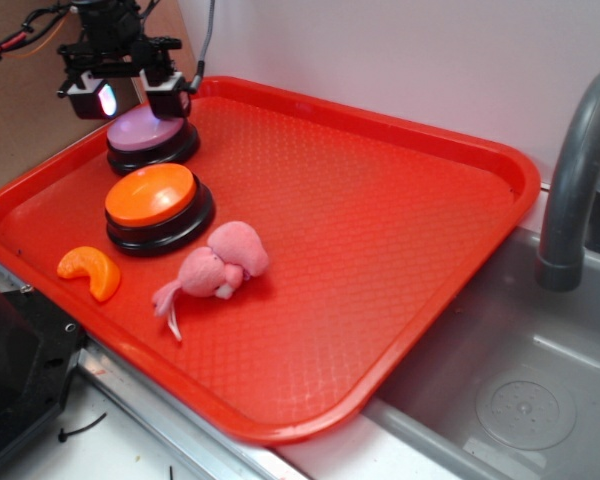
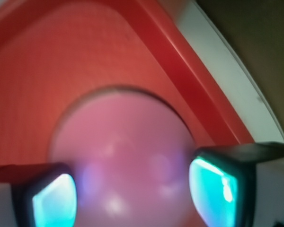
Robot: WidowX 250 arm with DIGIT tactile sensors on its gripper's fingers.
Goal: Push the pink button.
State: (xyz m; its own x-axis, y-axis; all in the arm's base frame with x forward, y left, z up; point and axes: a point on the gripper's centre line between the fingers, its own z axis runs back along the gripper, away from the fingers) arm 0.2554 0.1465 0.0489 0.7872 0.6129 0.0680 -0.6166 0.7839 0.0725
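The pink button [image 1: 145, 133], a pale pink-lilac dome on a black round base, sits at the far left corner of the red tray [image 1: 400, 210]. My gripper [image 1: 130, 98] hangs right over it, open, its two fingertips close above the dome. In the wrist view the button [image 2: 125, 156] fills the lower middle, blurred by nearness, with the glowing fingertips [image 2: 213, 189] either side of it and nothing between them. I cannot tell whether the fingertips touch the dome.
An orange-topped button [image 1: 152, 200] stands just in front of the pink one. An orange slice toy [image 1: 92, 270] and a fuzzy pink plush [image 1: 215, 270] lie nearer the tray's front. A sink [image 1: 500, 400] and grey faucet [image 1: 575, 170] are on the right.
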